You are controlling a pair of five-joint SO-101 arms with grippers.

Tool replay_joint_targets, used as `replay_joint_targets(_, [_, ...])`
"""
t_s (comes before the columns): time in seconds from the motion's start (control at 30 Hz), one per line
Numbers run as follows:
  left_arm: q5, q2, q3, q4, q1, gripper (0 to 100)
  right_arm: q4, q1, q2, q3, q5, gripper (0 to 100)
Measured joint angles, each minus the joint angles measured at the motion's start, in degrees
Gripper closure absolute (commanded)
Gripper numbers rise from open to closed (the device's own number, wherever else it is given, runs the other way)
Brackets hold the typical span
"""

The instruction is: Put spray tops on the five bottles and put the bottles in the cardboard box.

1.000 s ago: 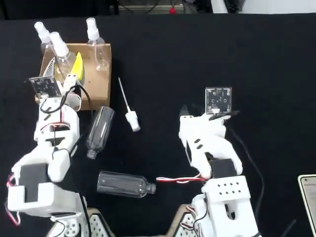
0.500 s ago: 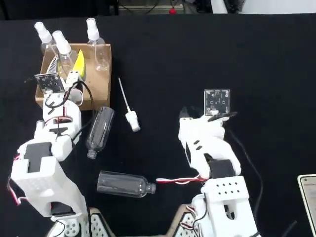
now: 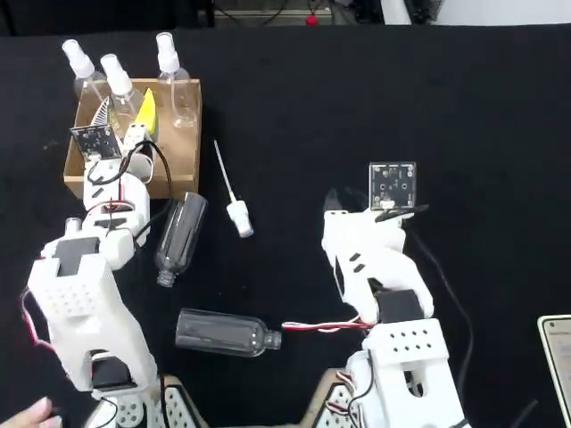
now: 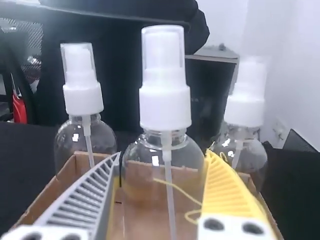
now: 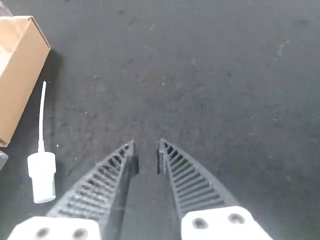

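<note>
The cardboard box [image 3: 174, 152] sits at the table's far left with three clear bottles standing in it, each with a white spray top [image 3: 166, 46]. My left gripper [image 3: 125, 105] is over the box, shut on the middle bottle [image 4: 162, 165]; its grey finger [image 4: 85, 200] and yellow finger [image 4: 225, 195] press the bottle's sides. Two topless bottles lie on the black table, one beside the box [image 3: 181, 232] and one nearer the front [image 3: 223, 332]. A loose spray top [image 3: 236, 214] [image 5: 41, 172] lies between the arms. My right gripper [image 3: 335, 200] [image 5: 146, 147] rests low at the centre, shut on nothing.
In the right wrist view, the box's corner [image 5: 17, 60] lies just left of the loose spray top. A pale flat object [image 3: 558, 348] pokes in at the table's right edge. Open black table stretches to the right and behind the right arm.
The left arm has stretched forward over the box, carrying the middle bottle slightly farther in. The right arm and the lying bottles have not moved.
</note>
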Motion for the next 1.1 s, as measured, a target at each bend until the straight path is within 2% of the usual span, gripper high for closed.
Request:
replay_joint_targets(0.23, [0.0, 3.78, -4.31, 0.0, 0.0, 88, 0.0, 0.0, 0.0, 0.0, 0.0, 93.1])
replay_joint_targets(0.63, [0.0, 4.4, -4.48, -0.35, 0.0, 88, -0.18, 0.0, 0.0, 0.0, 0.0, 93.1])
replay_joint_targets(0.83, [0.0, 6.59, -5.45, -6.68, 0.0, 88, -0.18, 0.0, 0.0, 0.0, 0.0, 93.1])
replay_joint_targets(1.1, [0.0, 10.64, -6.95, -8.18, -0.09, 88, -0.18, 0.0, 0.0, 0.0, 0.0, 93.1])
